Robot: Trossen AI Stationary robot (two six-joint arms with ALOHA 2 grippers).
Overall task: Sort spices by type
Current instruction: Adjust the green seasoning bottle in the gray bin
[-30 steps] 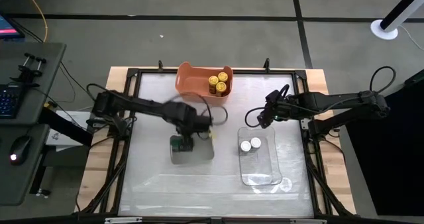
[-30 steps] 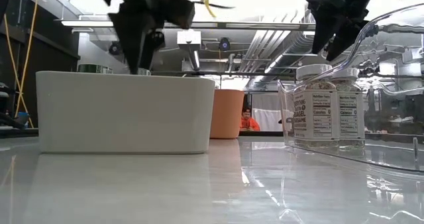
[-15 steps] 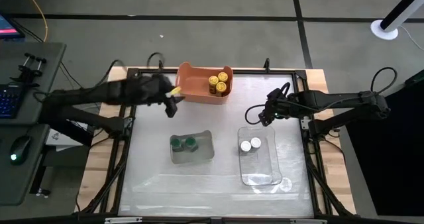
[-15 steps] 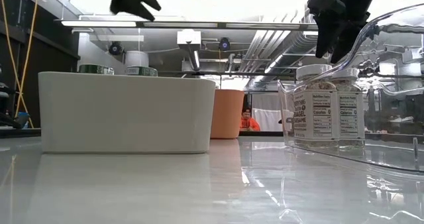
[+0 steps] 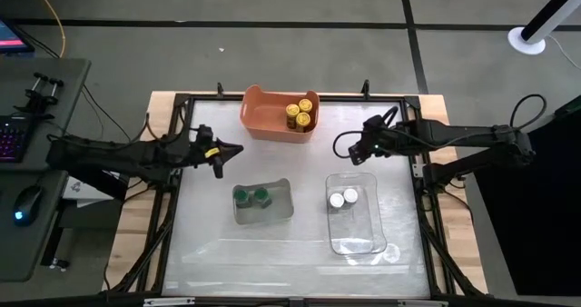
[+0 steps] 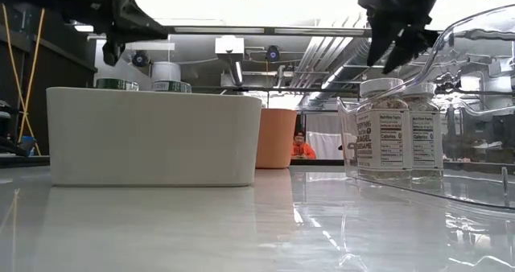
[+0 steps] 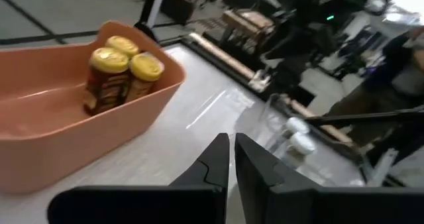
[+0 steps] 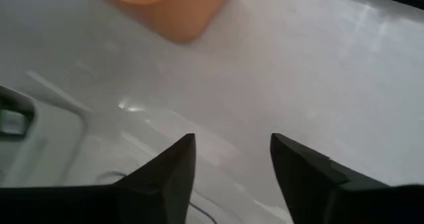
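Left gripper [image 5: 234, 149], fingers pressed together and empty, is hovering near the table's [image 5: 309, 243] left edge; right gripper [image 5: 356, 150], fingers spread, is hovering beyond the clear tray [image 5: 372, 239].

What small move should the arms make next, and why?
Probably only pull back and rest: every spice jar seems sorted. Yellow-capped jars stand in the orange bin, green-capped jars in the grey tray, white-capped jars in the clear tray. The left gripper is shut and empty, the right gripper open.

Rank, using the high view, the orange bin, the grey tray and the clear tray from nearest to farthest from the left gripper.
From the left gripper:
1. Orange bin, just beyond it at the table's far edge.
2. Grey tray, on its near side.
3. Clear tray, across on the right arm's side.
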